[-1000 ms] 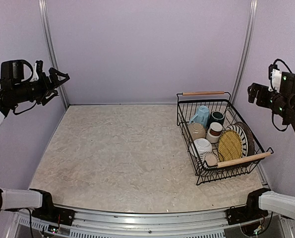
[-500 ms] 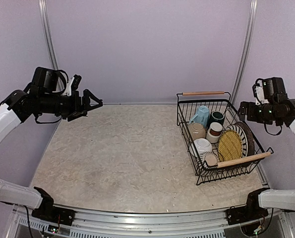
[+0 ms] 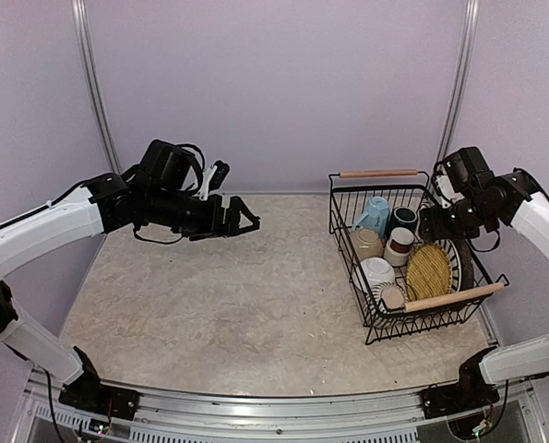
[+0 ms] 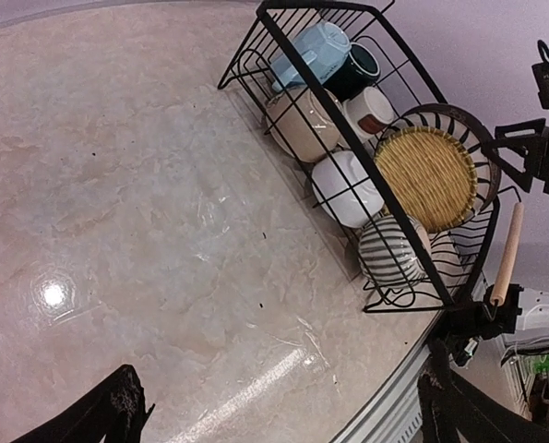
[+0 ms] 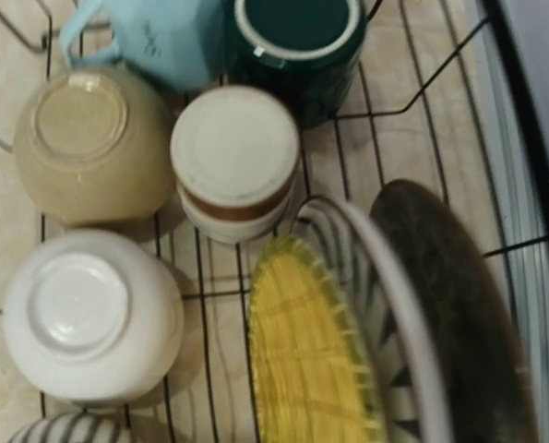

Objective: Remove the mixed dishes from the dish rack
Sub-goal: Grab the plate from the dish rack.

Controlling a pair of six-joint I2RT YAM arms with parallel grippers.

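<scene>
Marbled surface [image 3: 209, 295] gives you wide room left of the dish rack [image 3: 449, 297], which sits by its right edge, holding the mixed dishes [image 3: 375, 270]. Your left jaws hang wide apart above mid-surface. Your right jaws hover over the rack's far-right rim, and they are mostly open, though you cannot tell whether their gap is changing.

Left arm [image 3: 43, 226]: white shell, black joints, looped black cable.
Right arm [image 3: 543, 221]: white shell, black wrist.
Left gripper [image 3: 246, 220]: black, pointed fingers.

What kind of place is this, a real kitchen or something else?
Probably a robot test booth, not a kitchen: plain lilac walls with metal corner rails, a beige marble-look tabletop, and one loaded black wire dish rack.
</scene>
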